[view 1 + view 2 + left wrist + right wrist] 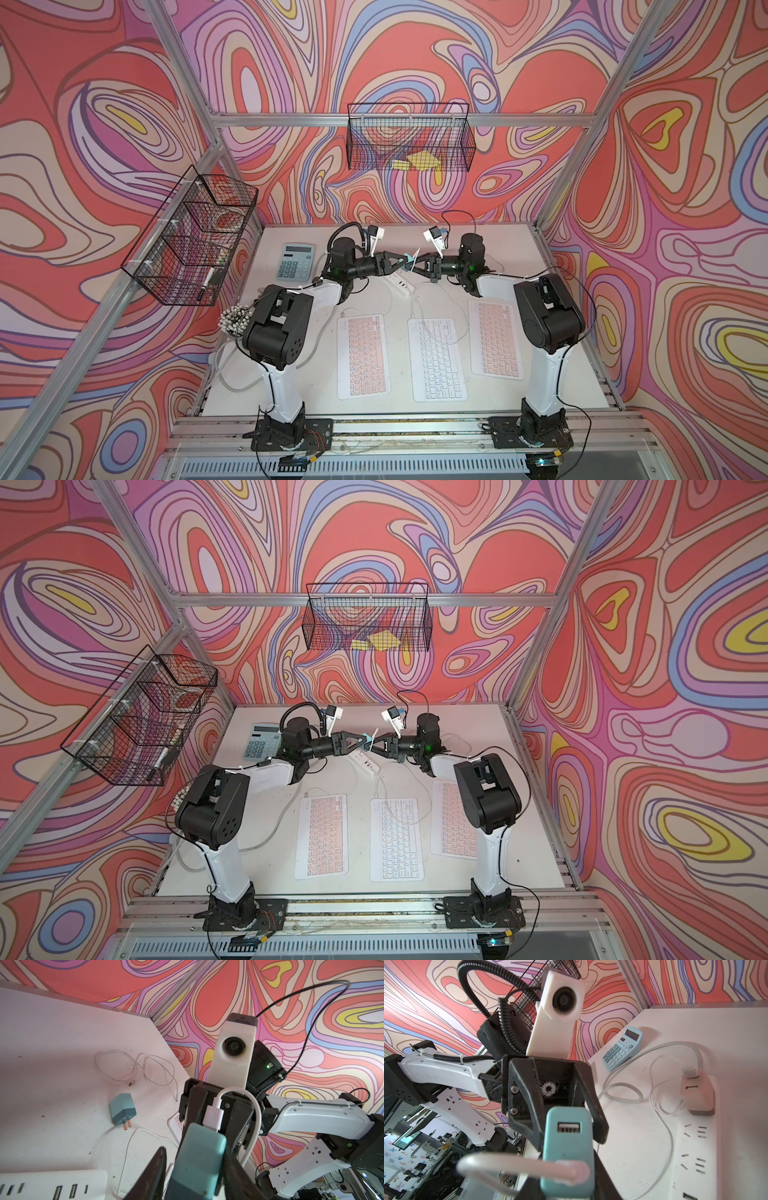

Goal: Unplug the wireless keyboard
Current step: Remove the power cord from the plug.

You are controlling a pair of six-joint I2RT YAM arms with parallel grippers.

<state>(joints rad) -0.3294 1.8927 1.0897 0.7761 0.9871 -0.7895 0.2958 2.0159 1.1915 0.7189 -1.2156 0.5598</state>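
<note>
While left gripper [195, 1153] is still part open around charger [568, 1147], its port [569, 1127] faces right gripper [417, 267], seemingly pinching the charger itself.

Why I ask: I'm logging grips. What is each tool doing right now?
Left tool: part open around the charger.
Right tool: closed on the charger.

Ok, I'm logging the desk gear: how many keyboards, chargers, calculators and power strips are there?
Keyboards: 3
Chargers: 3
Calculators: 1
Power strips: 1
Total: 8
</note>
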